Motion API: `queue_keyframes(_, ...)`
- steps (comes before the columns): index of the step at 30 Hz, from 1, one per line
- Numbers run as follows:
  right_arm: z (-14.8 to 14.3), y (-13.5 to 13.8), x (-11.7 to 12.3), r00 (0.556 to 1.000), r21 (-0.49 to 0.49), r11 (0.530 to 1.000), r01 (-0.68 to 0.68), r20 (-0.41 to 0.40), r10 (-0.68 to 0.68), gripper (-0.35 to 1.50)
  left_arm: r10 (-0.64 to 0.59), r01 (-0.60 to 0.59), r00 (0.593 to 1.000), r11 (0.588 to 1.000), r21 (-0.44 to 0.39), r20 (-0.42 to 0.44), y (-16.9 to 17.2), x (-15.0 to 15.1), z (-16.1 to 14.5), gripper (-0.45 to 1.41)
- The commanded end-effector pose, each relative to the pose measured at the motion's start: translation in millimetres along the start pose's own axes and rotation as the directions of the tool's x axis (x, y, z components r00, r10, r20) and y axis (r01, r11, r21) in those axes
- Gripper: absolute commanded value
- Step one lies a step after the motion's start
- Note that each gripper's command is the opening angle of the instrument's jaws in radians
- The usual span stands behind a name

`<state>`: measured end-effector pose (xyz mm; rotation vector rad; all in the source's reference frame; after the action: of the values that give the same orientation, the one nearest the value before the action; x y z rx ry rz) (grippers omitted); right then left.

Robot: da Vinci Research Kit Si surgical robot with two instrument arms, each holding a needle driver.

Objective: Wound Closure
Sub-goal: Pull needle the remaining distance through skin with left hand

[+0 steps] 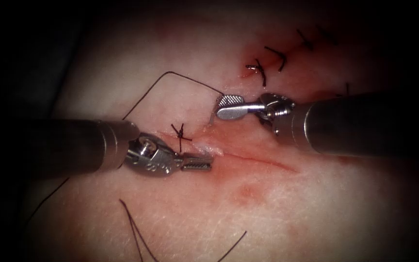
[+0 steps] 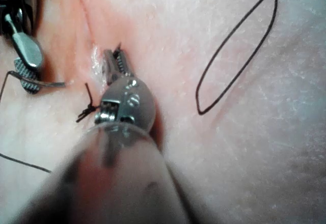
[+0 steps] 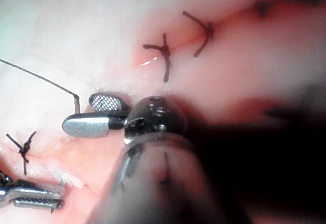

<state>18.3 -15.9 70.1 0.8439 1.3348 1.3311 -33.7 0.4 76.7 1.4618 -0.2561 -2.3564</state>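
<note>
My right tool [image 1: 219, 107] [image 3: 79, 114] comes in from the right with its jaws open, holding nothing. Just off its tips the needle [image 1: 213, 112] [image 3: 76, 105] [image 2: 51, 85] stands in the tissue [image 1: 316, 204] on the far edge of the cut [image 1: 263, 160], at its left end. The needle's tail end with the thread [image 1: 170, 73] shows. My left tool [image 1: 204, 161] [image 2: 116, 61] lies on the near edge of the cut, its jaws on the needle's tip end. Its tips touch a pale raised lip of tissue [image 1: 209, 150].
A knotted stitch [image 1: 181, 132] [image 3: 23, 147] sits just left of the needle. Several tied stitches [image 1: 258, 68] run toward the upper right with red fluid around them. Loose thread [image 1: 136, 233] [image 2: 229, 56] lies on the near tissue.
</note>
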Motion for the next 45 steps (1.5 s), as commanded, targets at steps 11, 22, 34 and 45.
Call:
queue_keyframes(11,0.5,0.3,-0.7,1.0,-0.004,1.0,-0.002,-0.008,0.002,0.76,-0.408,0.393,0.905,0.91,-0.134,-0.12,0.3,1.3,-1.8,-0.45)
queue_keyframes(22,0.5,0.4,-0.8,1.0,-0.003,1.0,0.0,-0.008,0.0,0.76,-0.804,0.666,0.552,0.584,-0.463,-0.221,-0.7,5.2,-4.1,-0.45)
queue_keyframes(34,0.4,0.5,-2.0,1.0,-0.004,1.0,0.011,-0.006,-0.011,0.73,-0.779,0.588,0.565,0.611,-0.53,-0.272,-1.1,8.7,-7.0,-0.45)
queue_keyframes(45,0.1,0.7,-2.7,1.0,-0.003,1.0,0.02,-0.001,-0.02,0.73,-0.426,0.361,0.773,0.905,-0.225,-0.47,-6.7,11.3,-10.5,-0.45)
